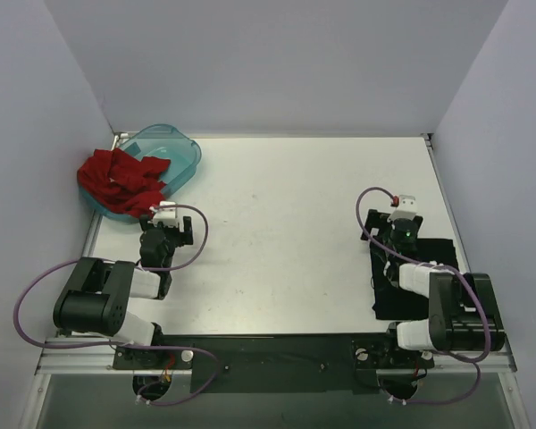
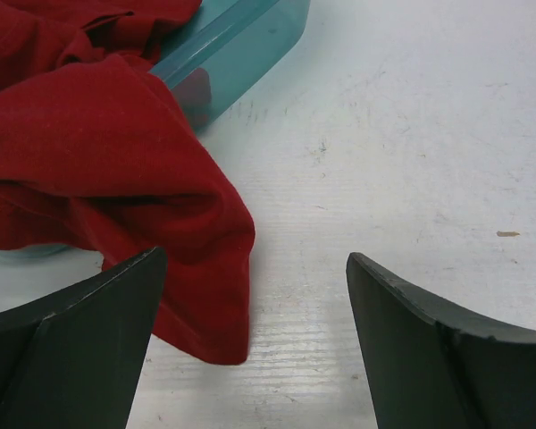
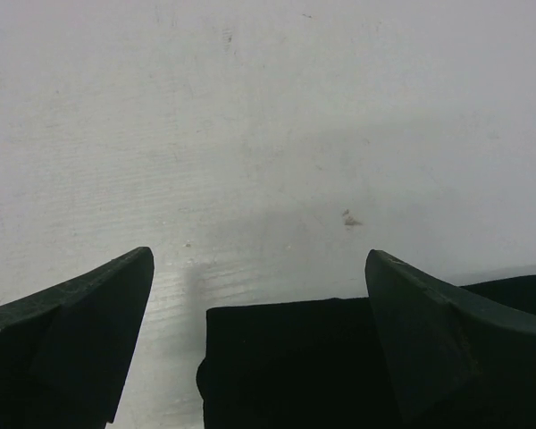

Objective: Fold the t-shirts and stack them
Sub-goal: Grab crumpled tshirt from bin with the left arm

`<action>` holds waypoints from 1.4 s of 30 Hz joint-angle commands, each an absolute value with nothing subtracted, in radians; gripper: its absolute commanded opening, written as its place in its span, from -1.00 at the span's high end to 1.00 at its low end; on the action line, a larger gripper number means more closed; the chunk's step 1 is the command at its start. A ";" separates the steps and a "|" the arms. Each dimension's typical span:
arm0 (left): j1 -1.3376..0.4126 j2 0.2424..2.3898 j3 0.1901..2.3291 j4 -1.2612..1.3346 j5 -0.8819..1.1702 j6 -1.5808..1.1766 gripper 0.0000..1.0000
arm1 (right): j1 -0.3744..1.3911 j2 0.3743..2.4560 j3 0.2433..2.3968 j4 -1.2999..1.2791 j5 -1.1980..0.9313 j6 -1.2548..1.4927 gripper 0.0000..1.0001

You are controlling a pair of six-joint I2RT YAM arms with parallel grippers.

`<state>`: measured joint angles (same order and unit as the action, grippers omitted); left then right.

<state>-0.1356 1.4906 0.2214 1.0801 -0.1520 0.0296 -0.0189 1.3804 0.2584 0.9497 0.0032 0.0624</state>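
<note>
The red t-shirt (image 1: 118, 180) lies crumpled over the near rim of the teal tub at the far left; in the left wrist view its hanging corner (image 2: 116, 170) rests on the table just ahead of the left finger. My left gripper (image 1: 167, 215) (image 2: 255, 286) is open and empty, just right of that corner. The black t-shirt (image 1: 409, 299) lies folded flat at the near right, under the right arm; its far edge (image 3: 295, 357) shows between the jaws. My right gripper (image 1: 402, 204) (image 3: 259, 286) is open and empty above that edge.
The translucent teal tub (image 1: 180, 149) (image 2: 241, 40) stands at the far left corner, partly covered by the red shirt. White walls close the table on three sides. The arm bases and purple cables (image 1: 192, 241) run along the near edge.
</note>
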 commanded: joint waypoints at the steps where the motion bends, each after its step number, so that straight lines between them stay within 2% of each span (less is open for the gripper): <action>1: -0.130 1.482 0.252 1.098 -0.140 0.012 -0.86 | -0.018 1.222 0.380 0.726 0.077 0.116 -1.00; 5: -0.130 1.389 0.195 1.146 -0.001 0.070 -0.86 | -0.025 1.054 0.460 0.568 0.010 0.190 -1.00; 9: -0.129 1.026 0.132 0.969 0.196 0.117 -0.86 | -0.023 0.973 0.615 0.353 -0.072 0.235 -1.00; 11: -0.133 0.820 0.242 0.620 0.225 0.066 -0.86 | -0.017 0.962 0.690 0.285 -0.129 0.226 -1.00; 12: -0.136 0.754 0.367 0.398 0.227 0.016 -0.86 | -0.017 0.963 0.709 0.258 -0.159 0.229 -1.00; 13: -0.137 0.749 0.479 0.314 0.213 0.006 -0.86 | -0.009 0.966 0.751 0.247 -0.166 0.233 -1.00; 14: -0.138 0.762 0.547 0.170 0.192 -0.035 -0.94 | -0.008 0.988 0.771 0.217 -0.158 0.235 -1.00; 18: -0.129 0.971 0.946 -0.221 -0.029 -0.071 -0.94 | -0.006 1.121 0.966 0.031 -0.124 0.273 -0.99; 21: -0.086 1.212 1.295 -0.484 -0.048 -0.063 -0.94 | 0.044 1.209 1.073 -0.061 -0.140 0.273 -0.94; 27: 0.095 1.614 1.723 -0.839 -0.095 -0.142 -0.84 | 0.120 1.302 1.095 -0.054 -0.204 0.258 -0.90; 33: 0.196 1.817 1.837 -0.787 -0.198 -0.085 -0.91 | 0.150 1.338 1.083 -0.063 -0.241 0.252 -0.90; 39: 0.213 2.037 2.012 -0.782 -0.123 -0.058 -0.92 | 0.164 1.364 1.092 -0.142 -0.235 0.221 -0.88; 42: 0.230 2.144 2.083 -0.816 -0.129 -0.074 -0.85 | 0.170 1.385 1.132 -0.221 -0.224 0.212 -0.88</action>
<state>0.2169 2.0567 1.9686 -0.7948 -0.1371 -0.0776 0.1577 1.3575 1.0721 -0.1139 -0.2195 0.2359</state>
